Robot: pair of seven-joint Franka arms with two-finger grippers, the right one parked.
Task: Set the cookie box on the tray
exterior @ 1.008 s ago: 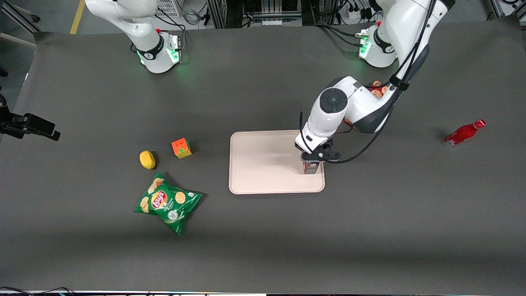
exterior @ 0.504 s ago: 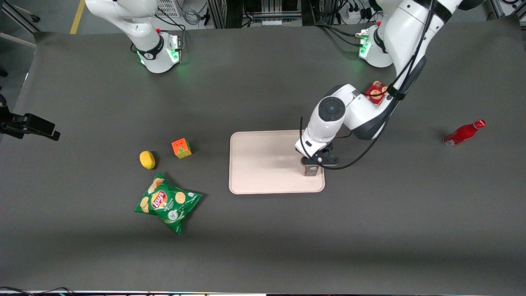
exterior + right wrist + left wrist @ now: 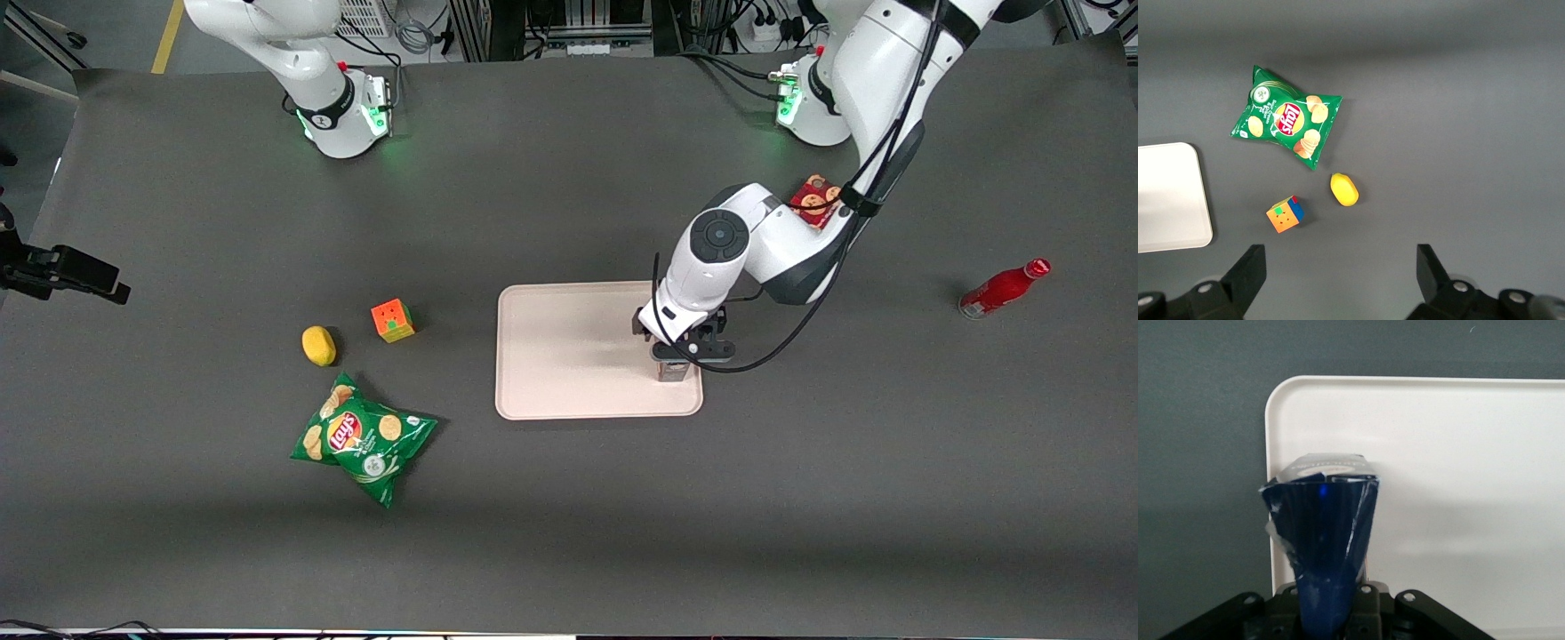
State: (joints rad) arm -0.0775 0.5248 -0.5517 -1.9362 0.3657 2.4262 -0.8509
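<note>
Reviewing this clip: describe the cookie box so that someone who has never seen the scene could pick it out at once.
Find the tray, the big pale pinkish-beige rectangle mid-table. At its corner toward the working arm's end, nearer the front camera, a small dark navy-blue carton stands upright directly under the gripper: the cookie box. The only other box, the red box printed with cookies, lies off the tray, partly hidden by the arm.

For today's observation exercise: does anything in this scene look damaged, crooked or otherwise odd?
Yes. The cookie box, standing on end on the tray near its corner, looks battered: its end is crumpled and torn. The gripper sits directly over it. Nothing else stands out.
</note>
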